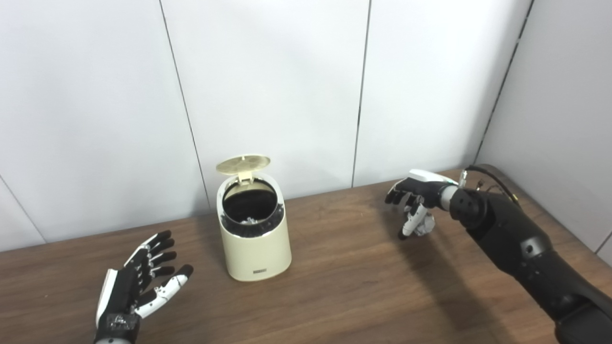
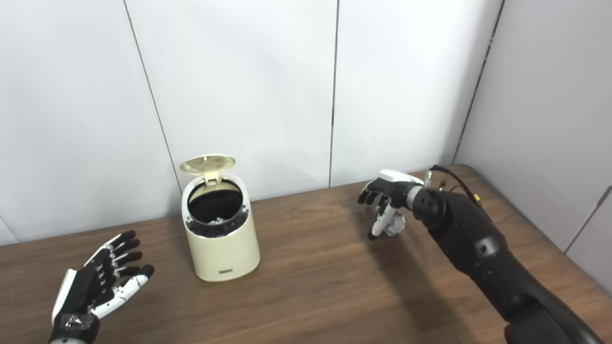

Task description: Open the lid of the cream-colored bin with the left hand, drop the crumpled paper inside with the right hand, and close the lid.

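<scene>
The cream-colored bin [image 1: 256,243] stands on the table near the back wall, its round lid [image 1: 243,163] tipped up and open. Its dark inside shows a few pale bits at the bottom. The crumpled paper [image 1: 425,225] lies on the table at the right. My right hand [image 1: 415,198] hovers just over it, palm down, fingers curved and apart, thumb hanging beside the paper, not closed on it. My left hand [image 1: 138,284] hovers open at the front left, palm up, a short way left of the bin.
The brown wooden table [image 1: 334,286] runs to white wall panels behind and a grey wall on the right. My right forearm [image 1: 516,243] crosses the table's right side.
</scene>
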